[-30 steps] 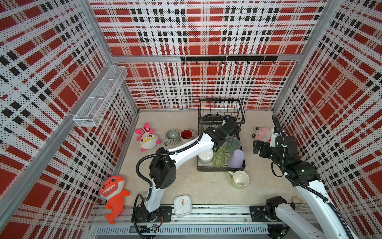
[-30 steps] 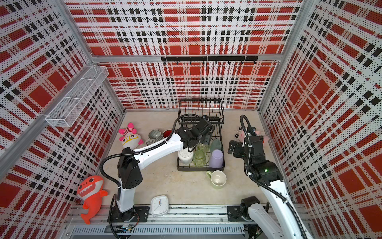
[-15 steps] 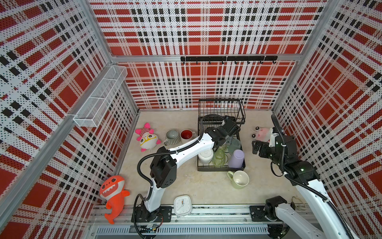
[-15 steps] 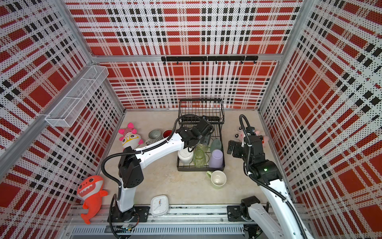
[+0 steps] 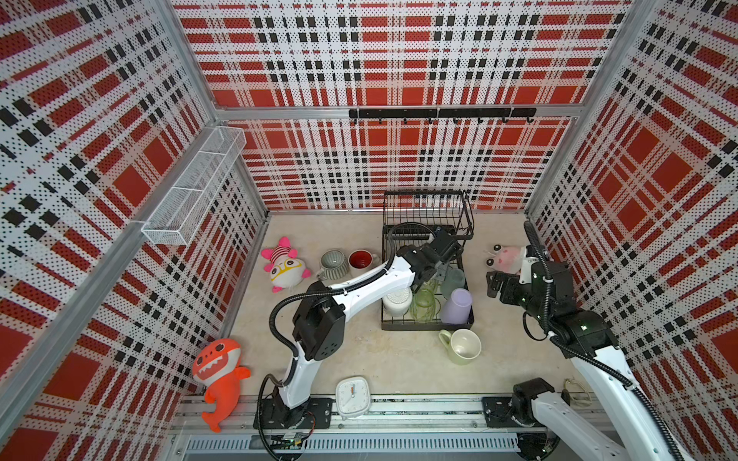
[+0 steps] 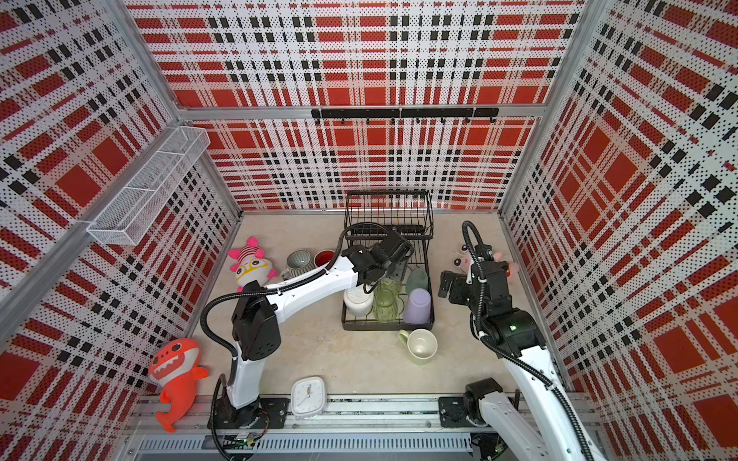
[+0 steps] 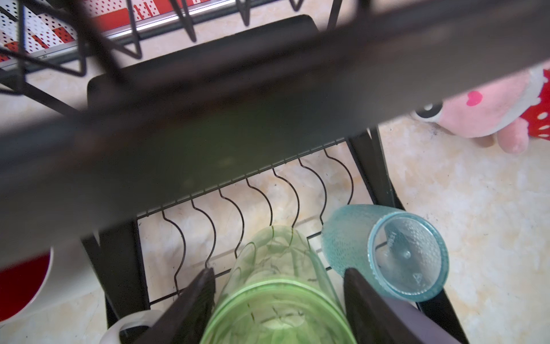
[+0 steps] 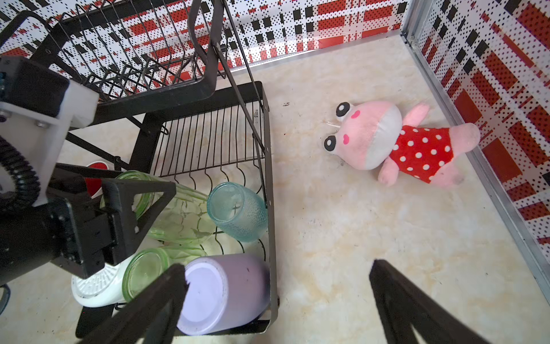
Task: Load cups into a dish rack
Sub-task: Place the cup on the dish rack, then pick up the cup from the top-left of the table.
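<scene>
The black wire dish rack (image 5: 429, 207) (image 6: 389, 195) stands at the back middle. Its lower tier holds a white ribbed mug (image 5: 396, 301), a clear green glass (image 5: 424, 305), a lavender tumbler (image 5: 457, 305) (image 8: 220, 292) and a teal tumbler (image 5: 453, 279) (image 7: 387, 250). My left gripper (image 5: 437, 279) (image 7: 279, 277) reaches under the upper basket, shut on a second green glass (image 7: 276, 283) (image 8: 178, 214) lying tilted over the plate slots. My right gripper (image 5: 495, 283) (image 8: 276, 268) hangs open and empty just right of the rack. On the floor are a pale-green mug (image 5: 463, 346), a ribbed mug (image 5: 333, 263) and a red-inside mug (image 5: 360, 260).
A pink plush (image 5: 509, 255) (image 8: 387, 143) lies by the right wall behind my right gripper. A pink-striped plush (image 5: 283, 267) and an orange shark plush (image 5: 219, 371) lie on the left. A white square clock (image 5: 352, 395) sits at the front rail. A white mesh basket (image 5: 191, 191) hangs on the left wall.
My right gripper has drifted slightly left toward the rack. The left gripper and the green glass have not visibly moved.
</scene>
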`<state>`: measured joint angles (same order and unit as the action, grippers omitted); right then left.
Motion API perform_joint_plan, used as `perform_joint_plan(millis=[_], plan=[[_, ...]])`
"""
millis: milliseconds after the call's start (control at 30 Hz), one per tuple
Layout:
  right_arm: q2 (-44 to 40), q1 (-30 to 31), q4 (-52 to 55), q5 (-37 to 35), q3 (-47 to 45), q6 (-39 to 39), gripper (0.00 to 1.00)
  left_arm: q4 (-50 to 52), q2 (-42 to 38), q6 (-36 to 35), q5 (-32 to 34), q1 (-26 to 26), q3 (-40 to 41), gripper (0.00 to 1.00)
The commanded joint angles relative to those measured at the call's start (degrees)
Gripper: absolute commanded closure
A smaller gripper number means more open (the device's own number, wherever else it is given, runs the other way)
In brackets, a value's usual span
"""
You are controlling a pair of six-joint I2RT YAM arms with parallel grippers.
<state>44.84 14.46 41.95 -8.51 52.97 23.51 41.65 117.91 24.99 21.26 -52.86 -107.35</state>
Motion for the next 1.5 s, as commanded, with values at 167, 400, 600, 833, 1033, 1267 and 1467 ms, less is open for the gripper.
perform_joint_plan(millis=[167,400,600,833,1033,1267,1467], plan=[[-1.0,-0.4,-0.3,0.3,-0.3,-0.2,0.0,-1.4,1.1,-0.5,-1.6,0.9,1.1,0.37],[-1.0,-0.4,-0.2,0.3,-0.2,-0.6,0.0,-1.4,0.6,-0.1,-1.4,0.9,1.1,0.23],[-1.0,-0.3,-0.2,0.6,-0.2,-0.5,0.0,-1.3,-0.4,0.2,-1.0,0.9,0.9,0.14],[-0.2,-0.4,0.4,3.4,0.8,-2.0,0.0,-1.4,-4.0,0.6,-0.2,-0.1,-0.5,0.13],[0.4,-0.4,0.4,5.9,1.4,-2.8,0.0,-1.2,-9.2,1.0,3.1,-1.3,-1.5,0.13],[0.6,-0.4,0.3,6.8,1.3,-3.9,0.0,-2.8,-21.5,4.1,6.7,0.0,6.5,0.13],[0.0,-0.3,0.5,5.8,0.5,-5.1,0.0,-12.3,-39.8,9.2,-1.1,13.1,28.6,0.14]])
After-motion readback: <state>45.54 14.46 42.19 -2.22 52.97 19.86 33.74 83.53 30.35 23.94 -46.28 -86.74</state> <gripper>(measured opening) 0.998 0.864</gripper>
